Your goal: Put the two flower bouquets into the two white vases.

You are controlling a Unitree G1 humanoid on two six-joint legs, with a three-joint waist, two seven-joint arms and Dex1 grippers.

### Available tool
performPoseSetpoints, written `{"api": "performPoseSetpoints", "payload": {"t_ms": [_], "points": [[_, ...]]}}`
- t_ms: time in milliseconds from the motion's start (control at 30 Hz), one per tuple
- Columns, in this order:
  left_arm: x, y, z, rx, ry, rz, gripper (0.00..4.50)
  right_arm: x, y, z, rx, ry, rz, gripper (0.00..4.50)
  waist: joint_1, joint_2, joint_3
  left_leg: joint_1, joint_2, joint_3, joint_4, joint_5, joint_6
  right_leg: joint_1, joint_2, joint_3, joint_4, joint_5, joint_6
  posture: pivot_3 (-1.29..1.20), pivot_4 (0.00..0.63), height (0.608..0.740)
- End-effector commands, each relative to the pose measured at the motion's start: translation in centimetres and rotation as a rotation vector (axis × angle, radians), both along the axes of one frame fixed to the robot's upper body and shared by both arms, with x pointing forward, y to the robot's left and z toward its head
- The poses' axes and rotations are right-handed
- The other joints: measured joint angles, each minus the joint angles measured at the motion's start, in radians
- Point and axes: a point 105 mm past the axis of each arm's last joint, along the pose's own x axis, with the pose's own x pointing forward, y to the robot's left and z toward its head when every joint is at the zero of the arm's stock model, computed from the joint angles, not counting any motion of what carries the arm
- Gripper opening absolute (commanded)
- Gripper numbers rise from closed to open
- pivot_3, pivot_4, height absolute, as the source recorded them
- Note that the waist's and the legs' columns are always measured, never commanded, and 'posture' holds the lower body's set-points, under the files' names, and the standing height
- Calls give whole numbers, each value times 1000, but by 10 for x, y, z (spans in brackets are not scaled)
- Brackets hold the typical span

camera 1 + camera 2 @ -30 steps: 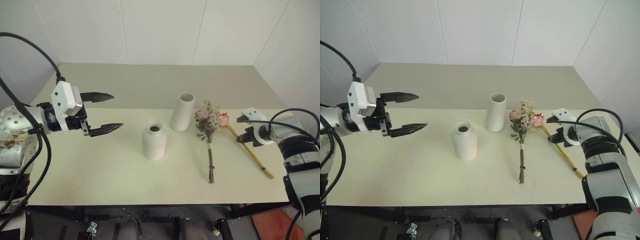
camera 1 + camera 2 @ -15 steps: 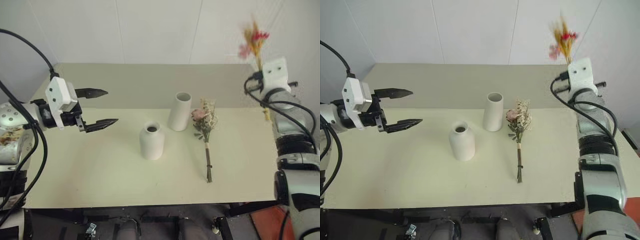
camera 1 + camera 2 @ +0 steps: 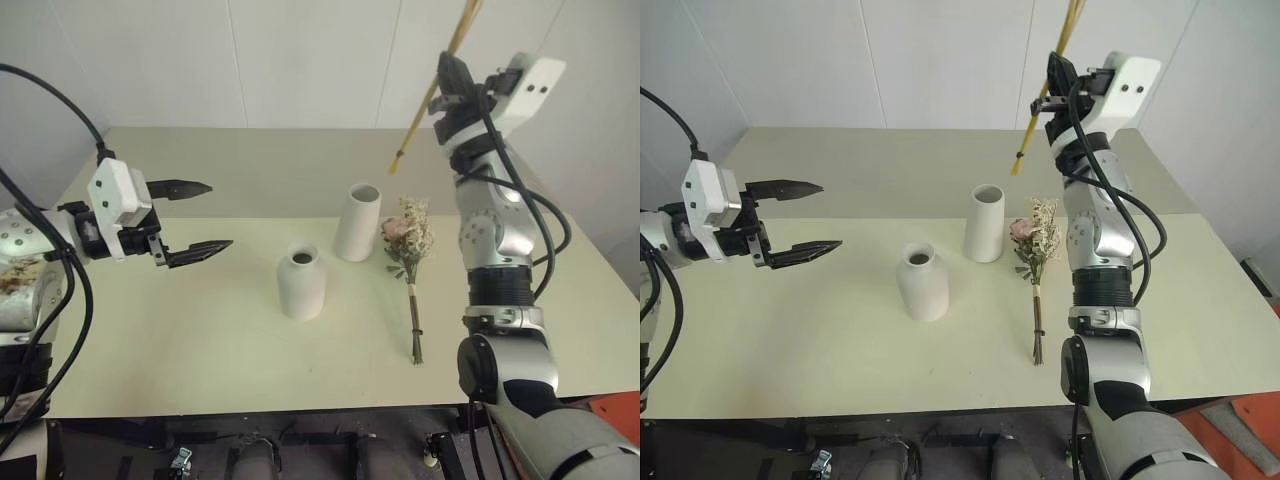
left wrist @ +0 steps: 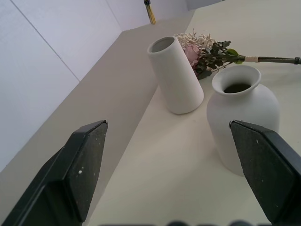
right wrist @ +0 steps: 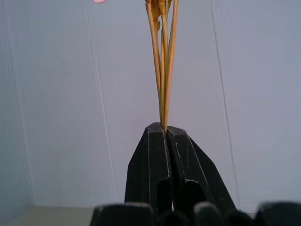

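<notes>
Yellow stems are clamped between your right gripper's shut fingers, held high. Their long axis slants, cut end hanging down-left, up above the tall vase and short of its mouth. That arm reaches up, wrist tilted skyward. Your left gripper hovers spread wide, well left of the short vase. The rose bunch lies on the table, just beside the tall vase.
</notes>
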Motion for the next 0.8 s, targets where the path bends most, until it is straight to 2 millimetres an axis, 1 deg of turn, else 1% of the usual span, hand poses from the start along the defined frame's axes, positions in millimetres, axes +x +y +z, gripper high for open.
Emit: {"api": "performPoseSetpoints", "payload": {"t_ms": [33, 133, 300, 467, 667, 800], "points": [[-8, 5, 14, 4, -61, 20, 4500, -10, 12, 17, 0, -55, 53, 37, 0, 0, 0, 0, 0, 0, 0, 0, 0, 0, 0, 0, 0, 0, 0, 0, 150, 740], [-11, 8, 13, 3, -58, 36, 4500, -14, 18, 16, 8, -57, 77, 37, 0, 0, 0, 0, 0, 0, 0, 0, 0, 0, 0, 0, 0, 0, 0, 0, 150, 740], [-14, 10, 11, 1, -54, 49, 4500, -18, 29, 0, -24, -30, 97, 37, 1, 0, 0, 0, 0, 0, 0, 0, 0, 0, 0, 0, 0, 0, 0, 0, 150, 740], [-13, 11, 10, 1, -50, 52, 4500, -16, 30, -18, -57, -3, 79, 37, 1, 0, 0, 0, 0, 0, 0, 0, 0, 0, 0, 0, 1, 0, -1, 0, 150, 740], [-11, 8, 11, 4, -50, 43, 4500, -12, 32, -32, -93, 12, 78, 37, -2, 0, 0, 0, 0, 0, 0, 0, 0, 0, 0, 0, 1, 0, -1, 0, 150, 740], [-11, 7, 13, 4, -52, 37, 4500, -15, 41, -38, -124, 26, 164, 1022, -2, 0, 0, 1, 0, 0, 0, 0, 0, 0, 0, 0, 1, 0, -1, 0, 150, 740]]}}
